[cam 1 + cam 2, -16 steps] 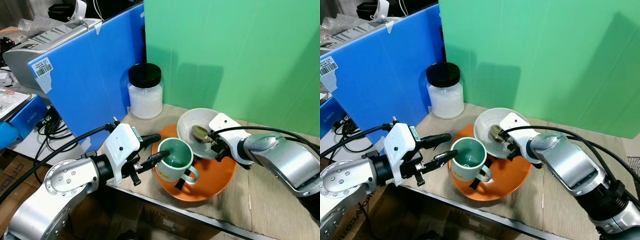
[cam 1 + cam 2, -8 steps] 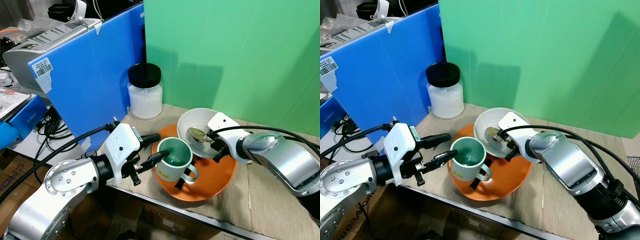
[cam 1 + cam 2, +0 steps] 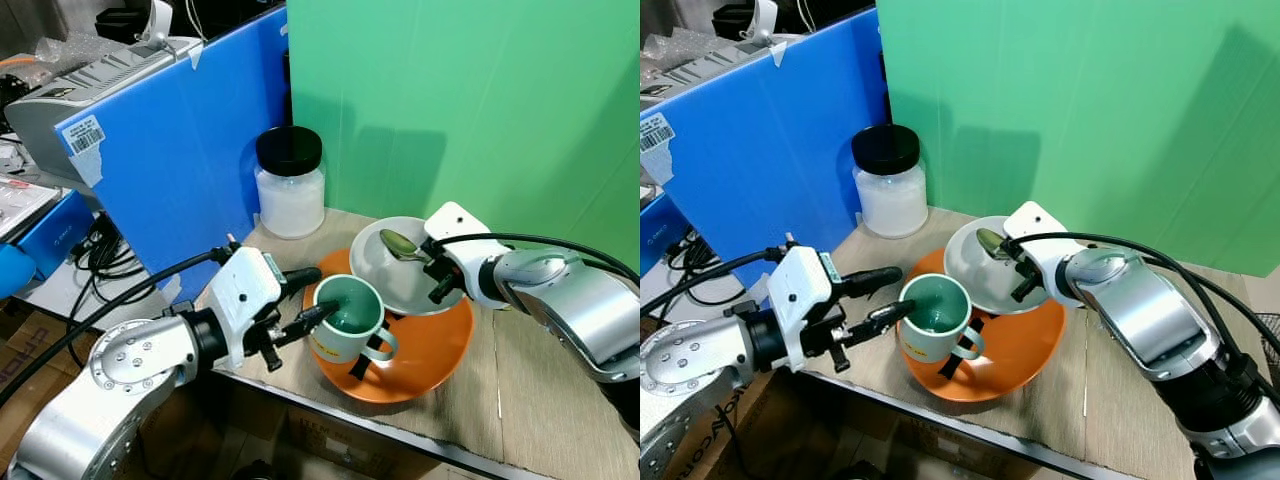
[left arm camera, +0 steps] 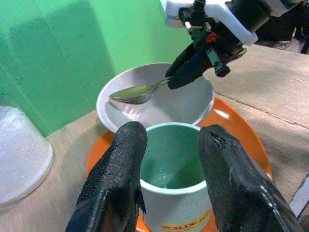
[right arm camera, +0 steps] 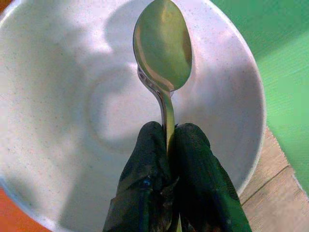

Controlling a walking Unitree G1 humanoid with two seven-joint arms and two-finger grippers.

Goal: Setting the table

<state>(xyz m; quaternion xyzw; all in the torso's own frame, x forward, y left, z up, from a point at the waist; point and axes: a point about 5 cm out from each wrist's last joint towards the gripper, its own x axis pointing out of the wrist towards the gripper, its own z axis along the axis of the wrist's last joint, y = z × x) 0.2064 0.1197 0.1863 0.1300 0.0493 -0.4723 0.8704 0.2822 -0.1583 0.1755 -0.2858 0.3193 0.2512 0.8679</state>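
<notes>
Wooden table (image 3: 560, 400) against green backdrop, blue panel upper left. Right gripper (image 3: 437, 272) pinching spoon (image 3: 398, 244) by handle, long axis pointing frame-left, held above empty white bowl (image 3: 385, 280) resting on orange plate (image 3: 440, 350). Left gripper (image 3: 310, 298) spread, straddling rim of green mug (image 3: 345, 318), lower centre, apparently empty.

**Both my arms reach in over the table's edge**

My left gripper (image 3: 306, 298) is level, its two black fingers spread apart and pointing inward, my silver left arm bent at the elbow behind it. My right gripper (image 3: 437, 275) reaches in from the other side, its fingers (image 5: 159, 169) pinched tight together.
</notes>
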